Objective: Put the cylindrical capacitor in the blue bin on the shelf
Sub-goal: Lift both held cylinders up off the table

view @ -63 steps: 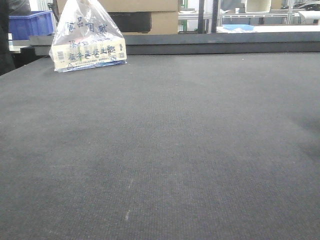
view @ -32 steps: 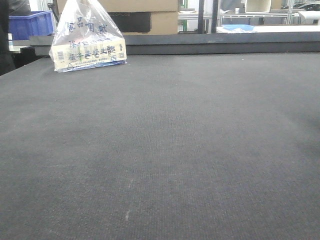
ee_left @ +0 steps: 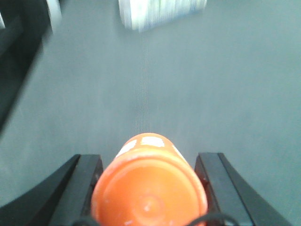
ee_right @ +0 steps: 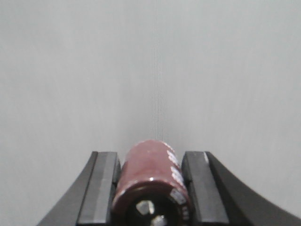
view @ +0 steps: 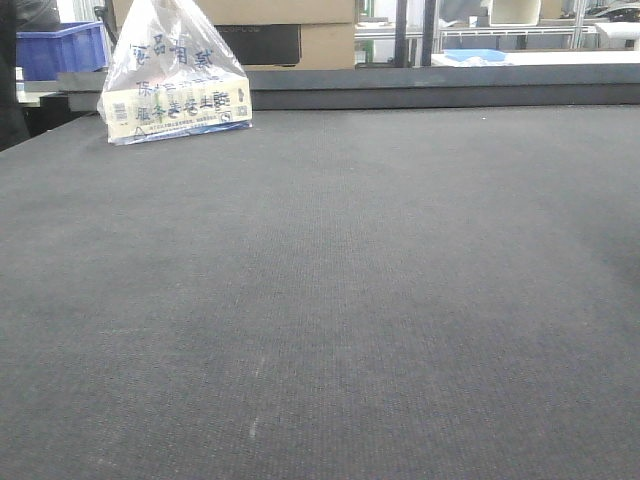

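Note:
My right gripper (ee_right: 150, 155) is shut on the cylindrical capacitor (ee_right: 150, 181), a dark red can with two metal terminals on the end facing the camera. It is held above a plain grey mat. My left gripper (ee_left: 149, 157) is shut on an orange cylinder (ee_left: 149, 193) with a round end cap. Neither gripper shows in the front view. A blue bin (view: 60, 48) stands beyond the table's far left corner. The stainless steel shelf does not clearly show; only thin metal rails (view: 520, 30) appear far back at the top right.
The dark mat table (view: 350, 280) fills the front view. A clear plastic bag with printed packets (view: 175, 85) stands at its far left and also shows in the left wrist view (ee_left: 160, 12). Cardboard boxes (view: 290, 30) and a raised dark ledge (view: 450, 85) line the far edge.
The front view has shifted very slightly; the bag and the table look the same. No gripper enters that view.

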